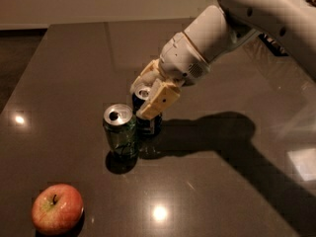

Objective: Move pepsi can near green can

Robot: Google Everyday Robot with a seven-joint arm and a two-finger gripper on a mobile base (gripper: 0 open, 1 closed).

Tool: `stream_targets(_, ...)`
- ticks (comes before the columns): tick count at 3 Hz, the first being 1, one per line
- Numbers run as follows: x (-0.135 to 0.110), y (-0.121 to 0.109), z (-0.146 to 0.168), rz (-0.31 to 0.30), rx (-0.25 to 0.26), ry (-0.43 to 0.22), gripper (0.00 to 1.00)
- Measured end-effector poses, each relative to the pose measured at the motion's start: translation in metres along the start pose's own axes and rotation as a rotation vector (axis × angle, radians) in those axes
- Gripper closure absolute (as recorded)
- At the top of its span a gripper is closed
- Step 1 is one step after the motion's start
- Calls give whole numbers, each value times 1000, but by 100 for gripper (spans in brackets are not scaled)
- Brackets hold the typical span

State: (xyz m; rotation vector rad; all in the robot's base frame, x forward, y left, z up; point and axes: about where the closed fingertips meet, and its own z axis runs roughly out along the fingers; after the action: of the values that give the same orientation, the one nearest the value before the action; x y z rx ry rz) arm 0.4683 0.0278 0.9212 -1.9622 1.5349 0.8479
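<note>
Indoor room, kind not determinable: a dark polished table (74, 58) with lamp glare on it, backed by a plain pale wall (98, 4). The contents are snack-type, an apple (57, 209) and a green can (120, 132). At the table's middle the gripper (147, 94) has its jaws opening around the pepsi can (150, 125).
</note>
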Motion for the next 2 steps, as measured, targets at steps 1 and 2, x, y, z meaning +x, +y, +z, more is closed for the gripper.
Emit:
stream_targets(1, -2, 11, 8, -55, -16, 9, 59)
stream_targets(2, 4, 17, 16, -84, -28, 19, 28)
